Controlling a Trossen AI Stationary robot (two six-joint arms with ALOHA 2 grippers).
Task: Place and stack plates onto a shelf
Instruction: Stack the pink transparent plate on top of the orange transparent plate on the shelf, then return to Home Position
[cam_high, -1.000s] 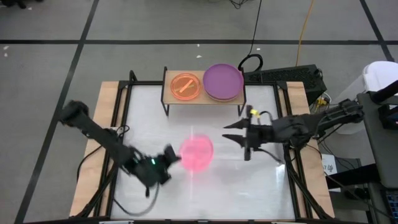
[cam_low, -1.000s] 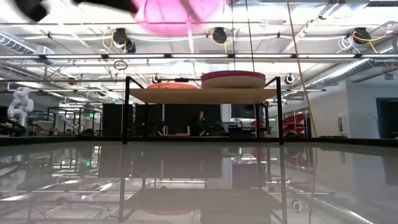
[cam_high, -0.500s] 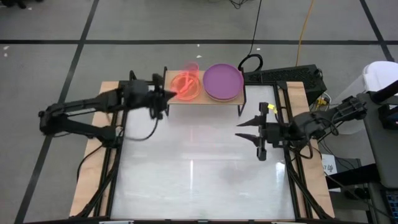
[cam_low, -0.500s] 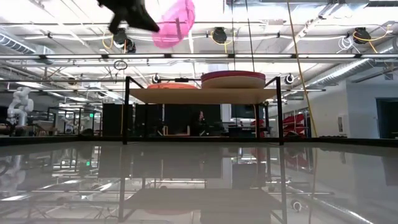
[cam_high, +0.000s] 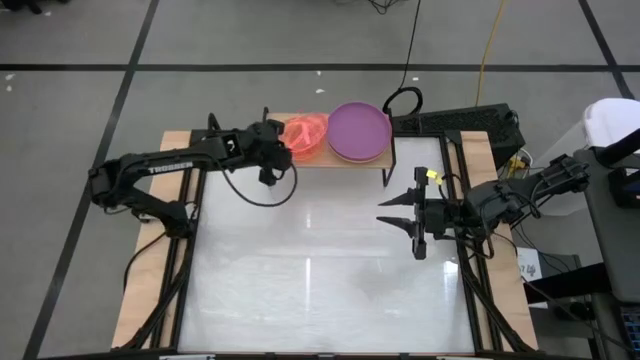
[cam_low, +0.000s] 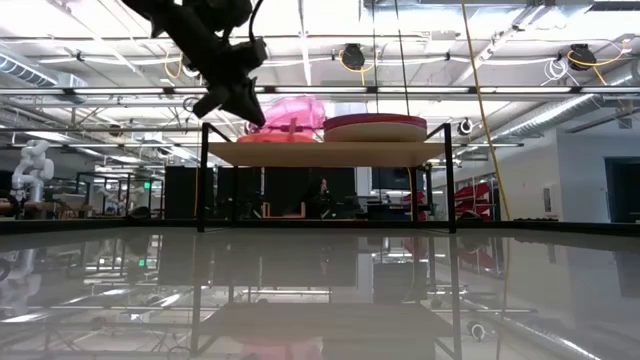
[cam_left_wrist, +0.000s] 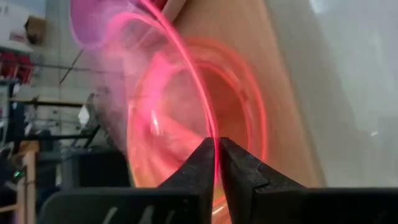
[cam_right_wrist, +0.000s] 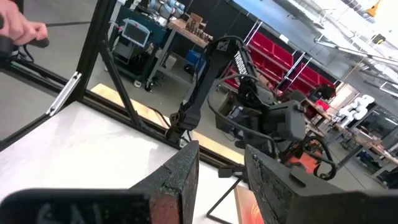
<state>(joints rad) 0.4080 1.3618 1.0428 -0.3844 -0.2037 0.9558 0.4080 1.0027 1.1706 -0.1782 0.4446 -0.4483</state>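
Between my left claw's (cam_left_wrist: 217, 163) fingertips sits the pink plate's (cam_high: 303, 134) thin rim, pinched edge-on; its body tilts ahead of me over the orange plate (cam_low: 262, 137) on the shelf (cam_high: 277, 157). It looks light, stiff and slick, so the rim seems the best hold. Well off, my right claw (cam_high: 398, 212) hangs open.

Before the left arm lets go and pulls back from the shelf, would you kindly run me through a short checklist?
1. Pink plate over the shelf, above the orange plate: ok.
2. Pink plate lying flat: not ok, it sits tilted in the low view.
3. Left gripper released: not ok, its fingers pinch the pink plate's rim.
4. Purple plate stack clear of the pink plate: cannot tell, the edges look very close.
5. Right gripper out of the way: ok, open over the table's right side, off the shelf.
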